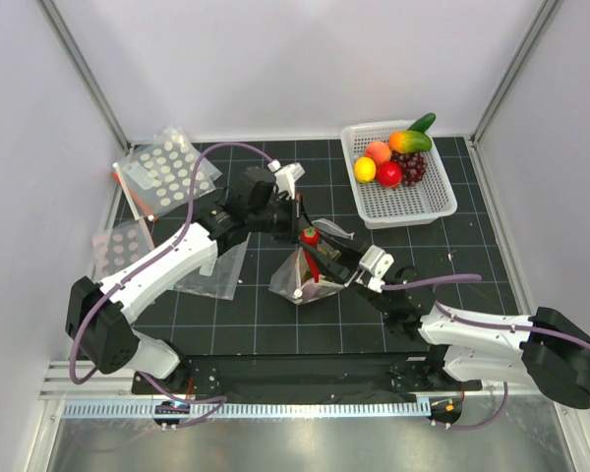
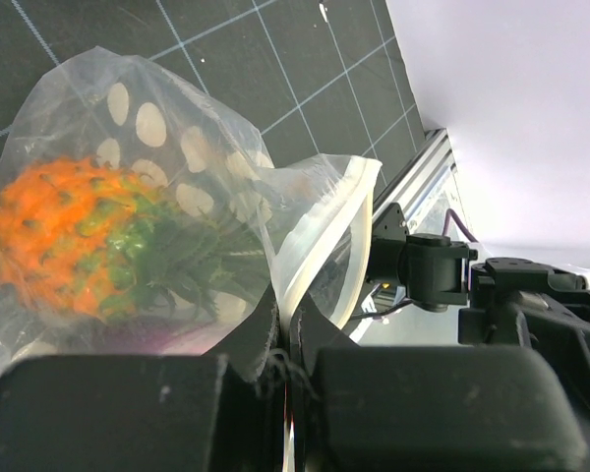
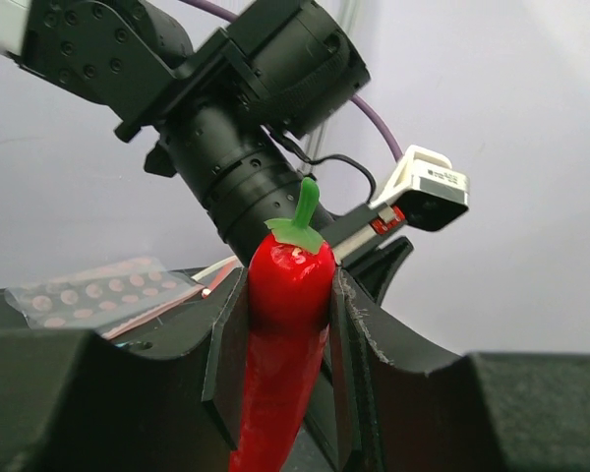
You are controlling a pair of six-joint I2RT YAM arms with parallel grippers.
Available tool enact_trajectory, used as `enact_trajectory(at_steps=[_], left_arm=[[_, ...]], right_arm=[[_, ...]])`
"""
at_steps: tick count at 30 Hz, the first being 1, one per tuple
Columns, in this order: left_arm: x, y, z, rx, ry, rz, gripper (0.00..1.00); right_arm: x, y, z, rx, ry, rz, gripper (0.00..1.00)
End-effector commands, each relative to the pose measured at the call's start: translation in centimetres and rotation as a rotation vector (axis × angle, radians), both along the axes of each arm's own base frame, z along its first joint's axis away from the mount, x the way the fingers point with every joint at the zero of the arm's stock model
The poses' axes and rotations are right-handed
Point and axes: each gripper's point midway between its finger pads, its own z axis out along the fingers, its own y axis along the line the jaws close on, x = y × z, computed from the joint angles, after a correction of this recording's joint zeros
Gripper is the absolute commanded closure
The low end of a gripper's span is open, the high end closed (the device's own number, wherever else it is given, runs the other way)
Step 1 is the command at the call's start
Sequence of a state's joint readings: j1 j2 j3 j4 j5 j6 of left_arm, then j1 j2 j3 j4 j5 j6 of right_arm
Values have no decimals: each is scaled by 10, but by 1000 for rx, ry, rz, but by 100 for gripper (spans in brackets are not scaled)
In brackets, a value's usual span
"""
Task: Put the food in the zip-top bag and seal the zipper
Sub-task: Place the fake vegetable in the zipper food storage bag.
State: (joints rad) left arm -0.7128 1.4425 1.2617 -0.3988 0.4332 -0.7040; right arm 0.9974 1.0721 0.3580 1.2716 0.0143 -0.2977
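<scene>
The zip-top bag (image 1: 300,277) stands lifted at mid-table, clear with white dots. My left gripper (image 1: 297,218) is shut on its mouth edge, pinching the zipper strip (image 2: 320,246) between the jaws. Inside the bag lies the orange pineapple (image 2: 64,241) with its green crown, and something purple shows below it. My right gripper (image 1: 315,248) is shut on the red chili pepper (image 3: 280,324), green stem up, held just above the bag's mouth, next to the left gripper. The chili's red top also shows in the top view (image 1: 310,236).
A white basket (image 1: 374,202) at the back right holds a lemon, a peach, a mango, dark grapes, a round red fruit (image 1: 389,174) and a green item. Spare dotted bags (image 1: 167,169) lie at the back left, another (image 1: 121,246) by the left arm.
</scene>
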Motion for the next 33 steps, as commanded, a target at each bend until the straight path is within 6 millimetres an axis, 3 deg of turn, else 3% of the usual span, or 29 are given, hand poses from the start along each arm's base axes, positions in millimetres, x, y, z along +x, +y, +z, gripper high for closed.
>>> enact_trajectory(at_steps=[1,13,21,25,27,30,33], left_arm=[[-1,-13,23,-78,-28,-45,97],[2,-13,17,-59,-21,-40,97],[5,0,30,-84,-76,12,99],[9,12,42,-106,-116,58,98],[12,16,41,-97,-123,80,98],[16,20,42,-95,-134,101,98],[19,21,41,-93,-141,115,98]], right_arm=[[-29,-23,80,221,-249,24,99],[-41,-28,87,235,-286,60,99],[-51,-17,72,224,-225,175,99],[-49,-8,53,178,-194,194,98],[-46,-5,49,175,-177,193,94],[-38,-7,41,179,-130,168,76],[-29,-7,31,172,-94,133,64]])
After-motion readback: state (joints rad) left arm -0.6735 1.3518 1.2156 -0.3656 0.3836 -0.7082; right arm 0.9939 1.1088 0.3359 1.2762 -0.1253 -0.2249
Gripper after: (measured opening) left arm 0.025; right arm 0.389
